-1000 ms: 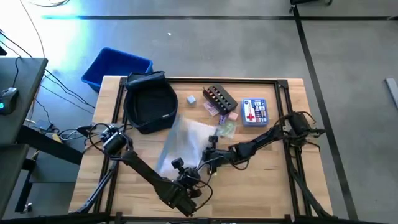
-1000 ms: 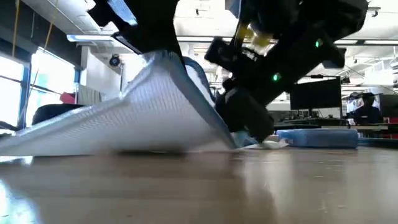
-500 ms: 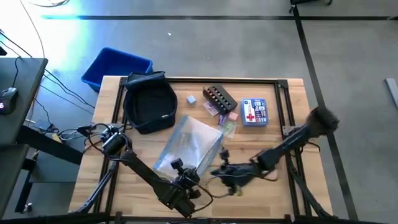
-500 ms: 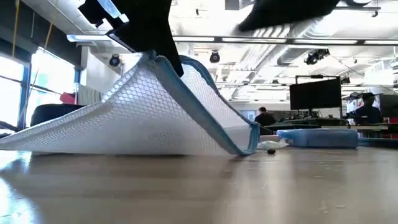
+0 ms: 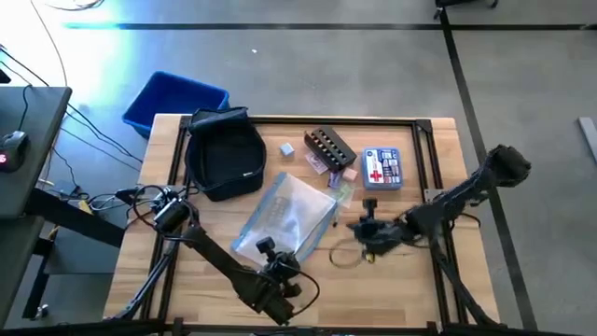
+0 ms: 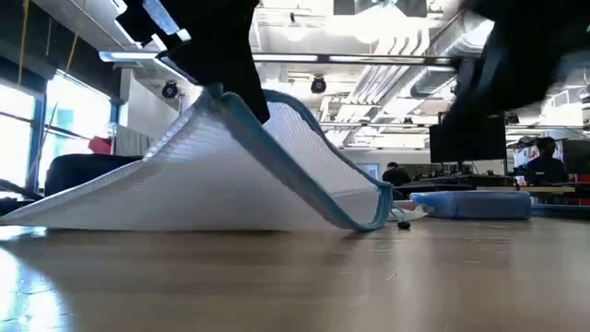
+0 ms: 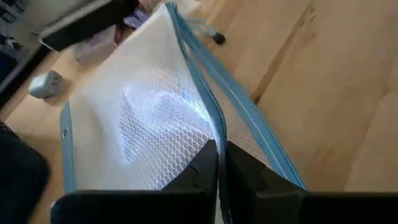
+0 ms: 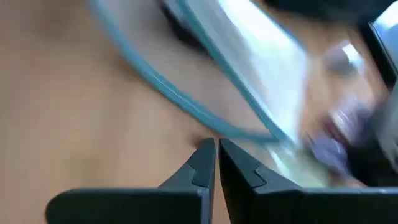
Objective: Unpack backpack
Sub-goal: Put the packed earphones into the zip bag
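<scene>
Backpack [image 5: 224, 161] lies open on the tabletop's [image 5: 410, 280] far side, well beyond the left end effector [image 7: 219, 167], probably because its contents are already out. That end effector is clamped on the blue-trimmed edge of the mesh pouch [image 5: 284, 217], holding that edge up while the far end rests on the wood. The right end effector [image 5: 366, 231], fingers together and empty, hangs beside the pouch, nearer the first-aid kit [image 5: 381, 169].

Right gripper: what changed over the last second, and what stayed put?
The right gripper let go of the clear, blue-edged mesh pouch and pulled back toward the table's right side, fingers now shut. The left gripper keeps its pinch on the pouch edge; the dark navy fabric backpack has not moved.
</scene>
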You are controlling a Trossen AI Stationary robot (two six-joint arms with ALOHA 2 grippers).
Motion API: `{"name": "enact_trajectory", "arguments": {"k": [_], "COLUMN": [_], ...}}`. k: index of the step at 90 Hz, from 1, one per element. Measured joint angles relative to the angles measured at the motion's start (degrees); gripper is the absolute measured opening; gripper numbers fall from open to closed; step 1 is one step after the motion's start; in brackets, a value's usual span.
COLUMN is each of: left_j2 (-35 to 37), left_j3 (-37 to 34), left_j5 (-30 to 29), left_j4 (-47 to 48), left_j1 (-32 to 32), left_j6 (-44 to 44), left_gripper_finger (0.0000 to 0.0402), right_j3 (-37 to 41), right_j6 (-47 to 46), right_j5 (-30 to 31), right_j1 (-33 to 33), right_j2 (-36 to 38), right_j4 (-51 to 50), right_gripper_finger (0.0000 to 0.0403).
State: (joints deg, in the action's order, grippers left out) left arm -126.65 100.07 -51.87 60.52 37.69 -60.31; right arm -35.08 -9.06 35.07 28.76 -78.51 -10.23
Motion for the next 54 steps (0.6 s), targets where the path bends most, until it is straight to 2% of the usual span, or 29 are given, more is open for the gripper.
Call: {"name": "enact_trajectory", "arguments": {"k": [10, 31, 45, 54], "left_j2": [0.00, 0.00, 0.00, 0.00], "left_j3": [0.00, 0.00, -0.02, -0.02], "left_j5": [0.32, 0.38, 0.84, 1.15], "left_j4": [-0.07, -0.31, -0.55, -0.73], "left_j1": [-0.10, -0.17, -0.17, -0.17], "left_j6": [-0.04, 0.46, 0.46, 0.50], "left_gripper_finger": [0.0000, 0.0000, 0.0000, 0.0000], "right_j3": [5.88, 10.97, 11.18, 11.15], "right_j6": [0.07, 8.37, 10.19, 10.00], "right_j5": [-0.07, -11.55, -8.19, -5.49], "right_j1": [-7.70, -19.39, -21.99, -22.95], "right_j2": [0.03, -3.74, -10.99, -15.41], "right_j4": [5.11, 18.44, 24.30, 31.65], "right_gripper_finger": [0.0034, 0.0144, 0.0214, 0.0230]}}
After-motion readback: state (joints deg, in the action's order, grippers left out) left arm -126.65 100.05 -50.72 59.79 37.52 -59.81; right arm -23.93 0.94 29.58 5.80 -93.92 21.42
